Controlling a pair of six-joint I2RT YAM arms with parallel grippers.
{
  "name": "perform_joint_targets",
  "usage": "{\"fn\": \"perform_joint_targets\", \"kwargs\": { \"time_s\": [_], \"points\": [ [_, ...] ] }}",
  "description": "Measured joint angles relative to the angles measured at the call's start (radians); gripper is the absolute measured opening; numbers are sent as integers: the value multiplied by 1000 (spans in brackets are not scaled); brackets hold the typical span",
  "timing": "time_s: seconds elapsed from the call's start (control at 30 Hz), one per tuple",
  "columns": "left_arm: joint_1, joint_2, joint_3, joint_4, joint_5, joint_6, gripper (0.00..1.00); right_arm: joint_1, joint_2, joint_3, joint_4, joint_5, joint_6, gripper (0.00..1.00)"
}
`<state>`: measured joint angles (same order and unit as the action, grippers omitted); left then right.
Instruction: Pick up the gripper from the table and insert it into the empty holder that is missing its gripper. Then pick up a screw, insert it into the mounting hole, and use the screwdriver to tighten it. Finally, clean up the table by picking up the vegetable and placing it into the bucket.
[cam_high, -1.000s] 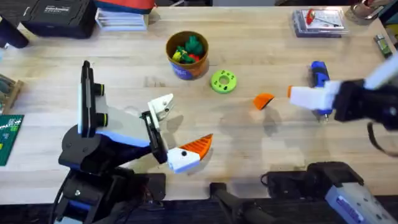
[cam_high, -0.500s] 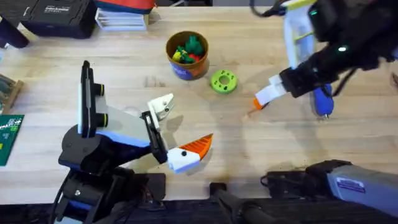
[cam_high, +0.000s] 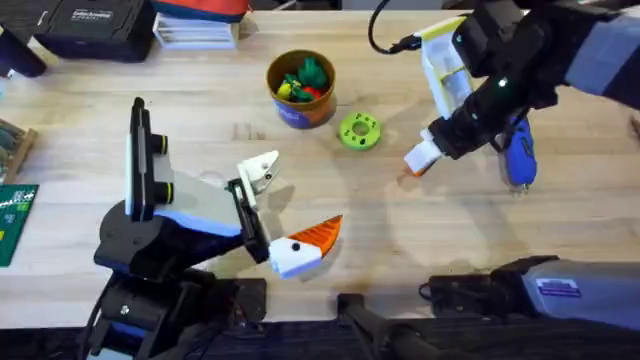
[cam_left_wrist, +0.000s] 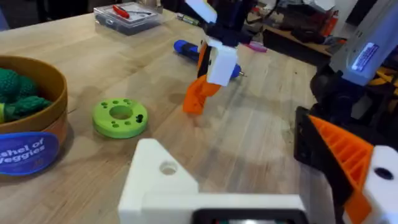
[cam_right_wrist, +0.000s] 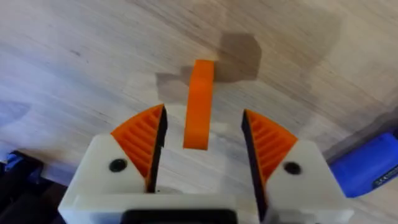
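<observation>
- Straddling the loose orange gripper (cam_right_wrist: 199, 102), the right gripper (cam_right_wrist: 202, 146) has its fingers spread, one on each side, neither touching it.
- The gripper lies on the table (cam_high: 150, 80), between the green ring (cam_high: 359, 131) and the screwdriver (cam_high: 519, 152).
- The left gripper (cam_high: 290, 215) rests spread near the front edge: one orange finger (cam_high: 322, 232), one bare white holder (cam_high: 262, 168).

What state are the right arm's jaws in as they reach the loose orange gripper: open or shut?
Open. In the right wrist view the right gripper shows an orange pad on each side of the gripper, with gaps between.
</observation>
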<state>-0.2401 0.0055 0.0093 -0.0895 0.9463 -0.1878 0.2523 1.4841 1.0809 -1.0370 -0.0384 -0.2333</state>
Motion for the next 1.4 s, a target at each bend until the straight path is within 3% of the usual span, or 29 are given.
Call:
{"fn": "perform_joint_targets", "kwargs": {
  "time_s": [0.1,0.27,0.4,0.5,0.53,0.77,1.03,1.2,1.4],
  "points": [
    [0,0,0,0,0,0,986,0,0,0,0,0,0,702],
    [0,0,0,0,0,0,986,0,0,0,10,0,1,578],
    [0,0,0,0,0,0,986,0,0,0,18,0,1,363],
    [0,0,0,0,0,0,986,0,0,0,21,0,7,45],
    [0,0,0,0,0,0,986,0,0,0,21,0,6,17],
    [0,0,0,0,0,0,985,0,-51,18,-27,0,8,10],
    [0,0,0,0,0,0,986,-38,-412,47,-74,-54,33,9],
    [0,0,0,0,0,0,986,-114,-604,1,41,-193,89,9],
    [0,0,0,0,0,0,987,-129,-681,-264,401,-512,293,8]
  ]
}}
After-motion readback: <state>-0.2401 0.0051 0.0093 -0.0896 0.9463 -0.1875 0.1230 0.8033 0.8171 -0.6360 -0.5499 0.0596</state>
